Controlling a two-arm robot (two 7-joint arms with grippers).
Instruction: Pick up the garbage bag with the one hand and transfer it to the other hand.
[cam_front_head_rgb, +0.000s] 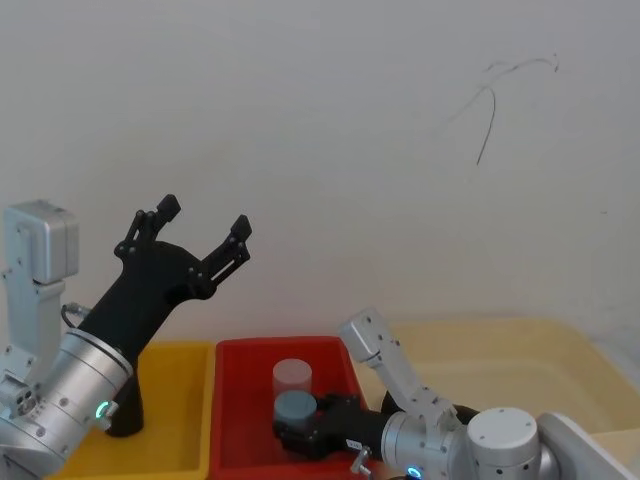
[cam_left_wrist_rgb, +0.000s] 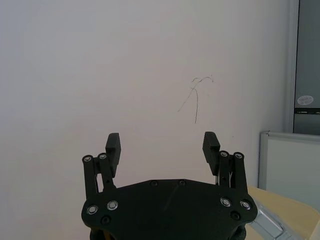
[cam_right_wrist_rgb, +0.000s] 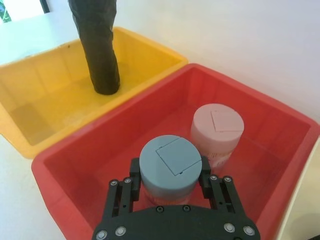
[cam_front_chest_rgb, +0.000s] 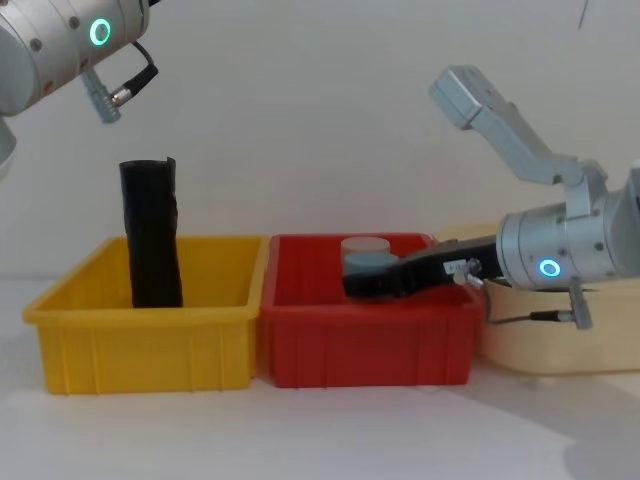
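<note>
Chest view, left third of the frame: garbage bag (cam_front_chest_rgb: 151, 232) upright in the yellow bin (cam_front_chest_rgb: 150, 330), roll standing well above the rim, leaning slightly. Centre of the frame: right gripper (cam_front_chest_rgb: 365, 281) low inside the red bin (cam_front_chest_rgb: 365, 345), nowhere near the bag.

Right wrist view, lower centre: right gripper (cam_right_wrist_rgb: 170, 182) with a finger at each side of the blue-capped jar (cam_right_wrist_rgb: 170, 165), touching or nearly touching its cap; whether truly clamped, cannot tell. Just beyond it, a second jar with a pale cap (cam_right_wrist_rgb: 217, 130). Bag (cam_right_wrist_rgb: 97, 45) at upper left of that frame, well apart, foot resting on the yellow bin's floor.

Head view, left half: left gripper (cam_front_head_rgb: 205, 225) raised high above the yellow bin, spread wide, holding nothing, pointed up toward the wall. Bag's foot (cam_front_head_rgb: 125, 405) just visible beside the left arm at lower left.

Judged step: the pick itself, not yet begun on the right thing. Advice: leave the jar alone, back clear of the red bin. Approach the roll from the side, above the rim, jaws wide enough to straddle it. Close around mid-height rather than the crinkled top. Lift straight up to clear the bin wall. Leave free length above or below the grip for the other gripper. Risk: tipping the roll by brushing it before closing.
</note>
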